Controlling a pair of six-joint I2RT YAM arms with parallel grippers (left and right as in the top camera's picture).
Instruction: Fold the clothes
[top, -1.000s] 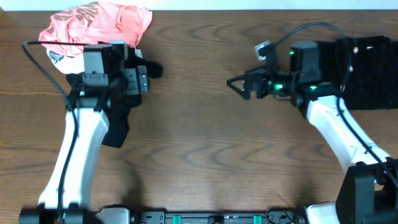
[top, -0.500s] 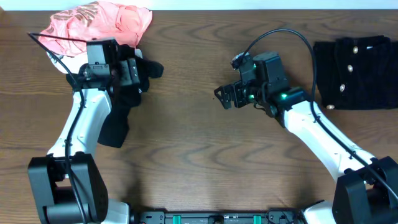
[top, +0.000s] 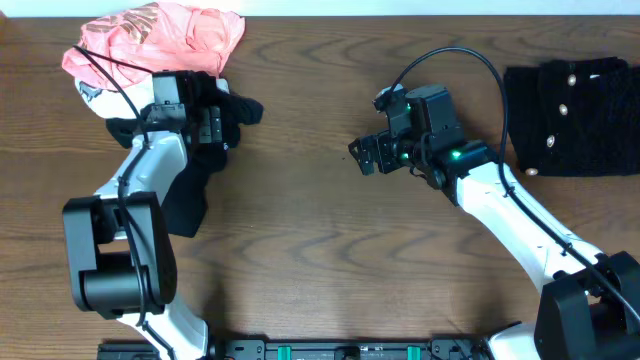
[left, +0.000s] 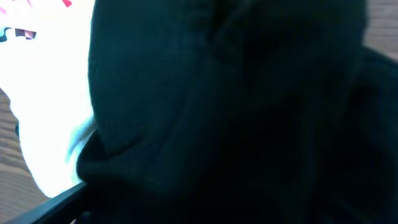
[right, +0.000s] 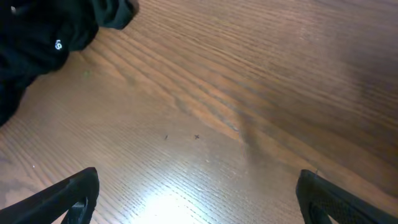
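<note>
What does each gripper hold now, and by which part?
Right gripper: nothing; its fingers stand open over the wooden table. Left gripper: down on the black T-shirt; it does not grip the fabric yet.

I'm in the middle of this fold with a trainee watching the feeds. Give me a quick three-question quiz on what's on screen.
1. True or false: the right tool holds cloth.
2. Pick one: the garment at the table's right edge is A) pink, B) black with buttons, C) striped.
3. Fill in: the left tool sits over a ____ shirt.
Key: 1 false, it is open and empty over bare wood. 2 B. 3 black.
</note>
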